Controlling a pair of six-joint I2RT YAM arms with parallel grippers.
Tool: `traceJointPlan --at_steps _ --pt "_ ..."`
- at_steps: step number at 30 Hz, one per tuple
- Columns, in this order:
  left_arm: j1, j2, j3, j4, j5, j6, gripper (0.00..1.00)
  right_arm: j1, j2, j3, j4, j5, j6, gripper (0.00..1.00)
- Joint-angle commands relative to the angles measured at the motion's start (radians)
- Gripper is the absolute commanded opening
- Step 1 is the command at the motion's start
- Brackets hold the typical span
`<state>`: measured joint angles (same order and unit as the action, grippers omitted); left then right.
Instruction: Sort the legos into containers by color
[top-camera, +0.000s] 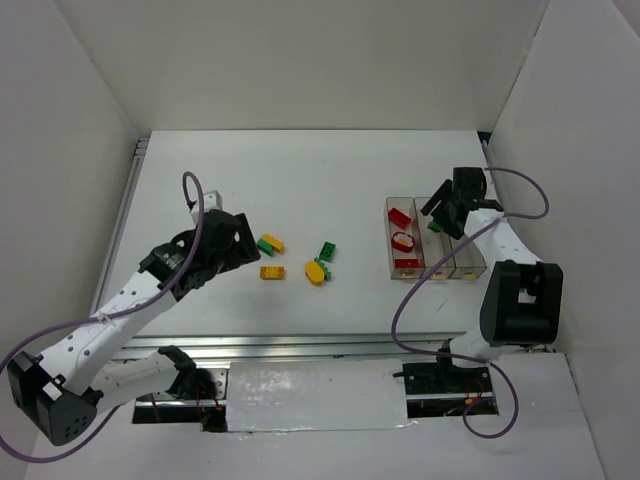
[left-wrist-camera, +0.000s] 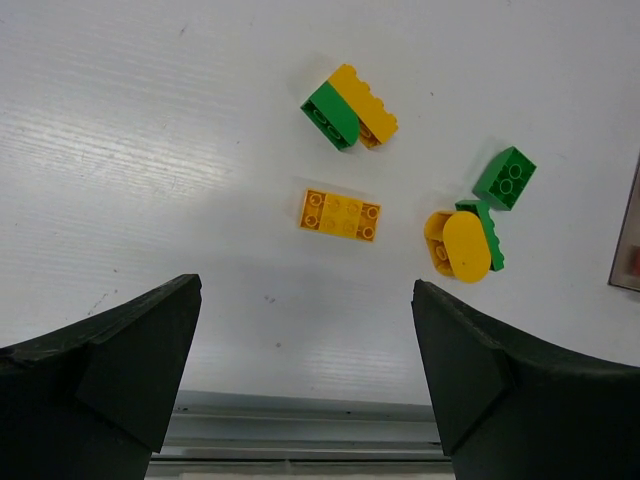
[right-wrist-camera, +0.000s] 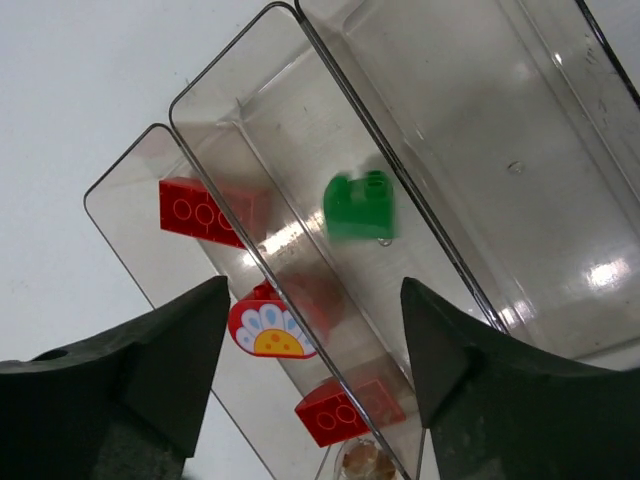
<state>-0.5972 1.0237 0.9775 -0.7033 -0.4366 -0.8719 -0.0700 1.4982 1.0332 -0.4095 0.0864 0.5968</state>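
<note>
Three joined clear containers (top-camera: 470, 262) stand right of centre. The left bin holds two red legos (right-wrist-camera: 200, 212) (right-wrist-camera: 345, 410) and a red piece with a round white face (right-wrist-camera: 268, 328). A green lego (right-wrist-camera: 358, 205), slightly blurred, is in the middle bin (right-wrist-camera: 300, 160). The right bin (right-wrist-camera: 480, 150) shows no bricks. My right gripper (right-wrist-camera: 315, 285) is open and empty above the bins' far end (top-camera: 445, 210). My left gripper (left-wrist-camera: 306, 290) is open and empty, near a yellow brick (left-wrist-camera: 340, 214), a green-and-yellow pair (left-wrist-camera: 345, 110), a green brick (left-wrist-camera: 504, 177) and a rounded yellow piece (left-wrist-camera: 458, 245) against a green one.
The loose bricks lie mid-table (top-camera: 300, 260) between the arms. A metal rail (left-wrist-camera: 300, 440) runs along the table's near edge, just below my left gripper. White walls enclose the table on three sides.
</note>
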Motion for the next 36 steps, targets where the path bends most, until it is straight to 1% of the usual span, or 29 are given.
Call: traceJointPlan --at_steps 1,3,5,6,7,9,10,11,12,13,15,16,18,19,21,22,24,25,26,27,29,34,35,36 --pt "0.007 0.007 0.012 0.030 0.024 0.034 0.99 0.001 0.020 0.048 -0.022 0.010 -0.005 0.78" --pt "0.008 0.015 0.033 0.015 0.016 0.050 0.99 0.004 0.011 0.042 -0.022 0.004 -0.003 0.80" --pt "0.010 0.021 0.071 -0.039 -0.005 0.076 1.00 0.018 -0.012 0.045 -0.040 0.038 -0.002 0.86" --pt "0.010 0.021 0.085 -0.060 -0.016 0.094 0.99 0.036 -0.025 0.050 -0.049 0.064 -0.003 0.86" --pt "0.011 0.018 0.095 -0.094 -0.040 0.105 1.00 0.099 -0.053 0.063 -0.058 0.116 -0.008 0.89" --pt "0.011 0.001 0.115 -0.122 -0.062 0.140 1.00 0.192 -0.078 0.082 -0.092 0.168 -0.008 0.90" --pt "0.011 -0.007 0.118 -0.149 -0.077 0.148 1.00 0.319 -0.084 0.096 -0.104 0.208 0.000 0.90" --pt "0.011 -0.017 0.122 -0.162 -0.109 0.155 1.00 0.385 -0.078 0.131 -0.138 0.284 0.011 0.99" --pt "0.013 -0.025 0.121 -0.171 -0.119 0.172 1.00 0.442 -0.064 0.148 -0.153 0.311 0.044 1.00" --pt "0.013 -0.033 0.118 -0.180 -0.125 0.183 0.99 0.531 -0.028 0.184 -0.188 0.328 0.070 1.00" --pt "0.011 -0.062 0.098 -0.176 -0.122 0.214 0.99 0.611 0.013 0.209 -0.204 0.389 0.156 1.00" --pt "0.011 -0.092 0.066 -0.148 -0.114 0.226 0.99 0.675 0.051 0.221 -0.196 0.410 0.181 1.00" --pt "0.011 -0.126 0.027 -0.122 -0.087 0.244 0.99 0.728 0.103 0.247 -0.193 0.460 0.250 1.00" --pt "0.007 -0.154 0.006 -0.110 -0.083 0.241 0.99 0.765 0.172 0.299 -0.215 0.464 0.265 1.00" --pt "-0.001 -0.174 0.006 -0.107 -0.071 0.244 0.99 0.798 0.253 0.368 -0.244 0.475 0.301 0.99" --pt "-0.001 -0.192 -0.002 -0.101 -0.071 0.244 1.00 0.811 0.334 0.442 -0.277 0.478 0.310 0.99" --pt "-0.003 -0.203 -0.007 -0.094 -0.077 0.240 1.00 0.837 0.449 0.513 -0.307 0.477 0.325 0.98" --pt "-0.006 -0.203 -0.003 -0.100 -0.079 0.237 0.99 0.842 0.482 0.569 -0.337 0.477 0.331 0.98" --pt "-0.007 -0.203 -0.003 -0.105 -0.082 0.232 1.00 0.848 0.508 0.588 -0.345 0.477 0.342 0.97" --pt "-0.009 -0.203 -0.002 -0.110 -0.091 0.231 1.00 0.849 0.543 0.599 -0.348 0.469 0.343 0.96" --pt "-0.013 -0.209 -0.002 -0.110 -0.090 0.232 0.99 0.849 0.557 0.590 -0.333 0.463 0.356 0.96" --pt "-0.013 -0.218 -0.005 -0.098 -0.073 0.243 1.00 0.845 0.545 0.504 -0.272 0.449 0.359 0.93" --pt "-0.013 -0.218 -0.005 -0.097 -0.071 0.244 0.99 0.845 0.547 0.496 -0.267 0.441 0.356 0.91" --pt "-0.013 -0.218 -0.005 -0.099 -0.073 0.243 1.00 0.845 0.556 0.490 -0.259 0.431 0.354 0.83"
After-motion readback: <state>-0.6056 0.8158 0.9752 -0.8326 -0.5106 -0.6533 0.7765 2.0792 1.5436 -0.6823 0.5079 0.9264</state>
